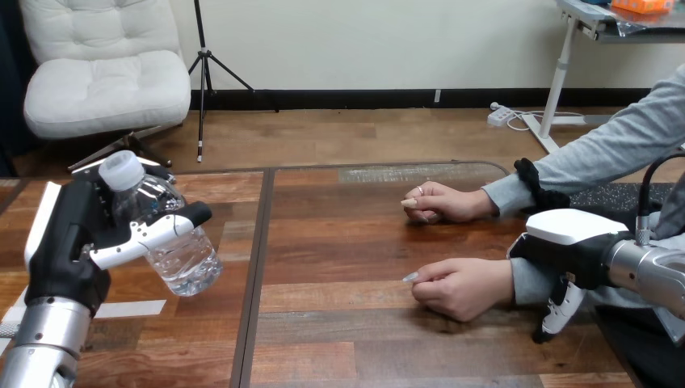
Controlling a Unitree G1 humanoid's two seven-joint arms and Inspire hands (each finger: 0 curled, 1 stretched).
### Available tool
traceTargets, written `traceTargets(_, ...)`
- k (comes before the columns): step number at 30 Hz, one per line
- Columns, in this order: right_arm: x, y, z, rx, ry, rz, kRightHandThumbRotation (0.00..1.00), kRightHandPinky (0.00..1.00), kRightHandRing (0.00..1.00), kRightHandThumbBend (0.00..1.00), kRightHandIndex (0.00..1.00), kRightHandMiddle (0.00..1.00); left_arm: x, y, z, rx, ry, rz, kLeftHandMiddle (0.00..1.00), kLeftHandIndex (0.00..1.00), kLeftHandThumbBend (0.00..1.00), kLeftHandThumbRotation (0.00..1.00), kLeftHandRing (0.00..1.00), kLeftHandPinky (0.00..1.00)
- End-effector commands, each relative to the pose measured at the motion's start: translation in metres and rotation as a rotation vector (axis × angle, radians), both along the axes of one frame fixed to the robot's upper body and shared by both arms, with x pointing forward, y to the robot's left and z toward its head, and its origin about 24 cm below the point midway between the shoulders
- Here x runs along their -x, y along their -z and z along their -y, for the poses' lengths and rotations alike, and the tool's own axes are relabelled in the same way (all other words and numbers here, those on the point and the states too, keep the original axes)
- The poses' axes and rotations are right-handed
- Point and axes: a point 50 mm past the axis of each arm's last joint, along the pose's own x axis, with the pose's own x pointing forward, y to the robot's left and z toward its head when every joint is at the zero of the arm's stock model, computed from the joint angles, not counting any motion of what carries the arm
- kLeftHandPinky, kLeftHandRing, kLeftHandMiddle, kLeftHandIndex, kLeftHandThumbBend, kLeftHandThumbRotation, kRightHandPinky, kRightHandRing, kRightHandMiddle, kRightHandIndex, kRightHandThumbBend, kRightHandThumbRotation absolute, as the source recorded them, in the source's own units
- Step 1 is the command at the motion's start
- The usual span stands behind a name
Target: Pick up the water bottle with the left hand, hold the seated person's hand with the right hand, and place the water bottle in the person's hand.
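A clear water bottle (184, 257) with a white cap is lifted off the table at the left, tilted with its cap up and to the left. My left hand (66, 242) is shut on it, the thumb lying across its side. At the right the person rests two loosely closed hands on the wood: the farther hand (446, 202) and the nearer hand (462, 288). My right hand (567, 242) sits over the nearer hand's wrist, on the grey sleeve; whether it grips the wrist I cannot tell.
The wooden table (347, 242) has a dark seam (257, 283) running front to back between the bottle and the person's hands. A strip of white tape (129, 308) lies on the left board under the bottle.
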Motion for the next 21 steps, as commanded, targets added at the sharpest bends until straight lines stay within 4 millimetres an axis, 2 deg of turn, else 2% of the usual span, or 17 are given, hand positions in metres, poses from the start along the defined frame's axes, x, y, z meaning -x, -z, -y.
traceTargets(1,-0.0122,-0.0169,-0.0077,-0.071,0.009,0.078,0.01,0.42,0.46,0.81,0.53,0.51,-0.0074,-0.0327,0.0003,-0.026,0.016,0.142,0.39,0.39,0.73,0.0,0.35,0.3)
traceTargets(10,-0.0117,-0.0172,-0.0076,-0.097,0.017,0.075,0.0,0.38,0.42,0.7,0.51,0.49,-0.0077,-0.0328,0.0,-0.023,0.024,0.148,0.39,0.39,0.73,0.0,0.35,0.3)
traceTargets(21,-0.0101,-0.0181,-0.008,-0.138,0.012,0.098,0.0,0.37,0.41,0.65,0.5,0.47,-0.0076,-0.0326,-0.0002,-0.027,0.018,0.14,0.39,0.39,0.74,0.0,0.35,0.3)
